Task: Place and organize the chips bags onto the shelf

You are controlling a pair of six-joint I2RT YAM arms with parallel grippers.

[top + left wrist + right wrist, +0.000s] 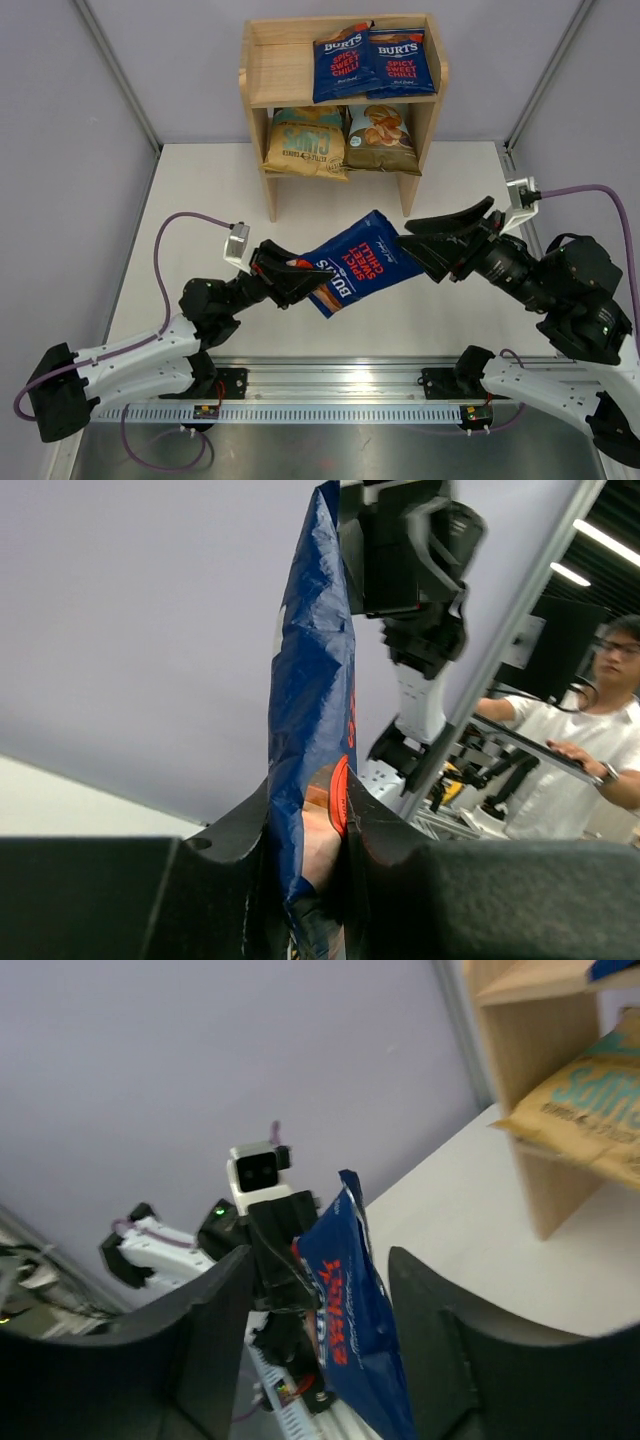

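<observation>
STEP: hand-over between arms, by judgement | BAG: dark-blue Burts bag (355, 265) aloft over desk (200, 200), 6 o'clock of shelf (262, 70) | left pincer (298, 280): clamped on bag's 8 o'clock end | right pincer (418, 245): wide, straddling the 2 o'clock end, no grip | NEXT: right should back away; left should carry bag to upper tier, 9 o'clock of shelved Burts pair (372, 62).

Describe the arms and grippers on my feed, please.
The left arm and right arm match: white lower links, black joints, black wrists. The left gripper and right gripper are black with broad tapered fingers; each wrist carries a small white camera box fed by a purple cable.
</observation>
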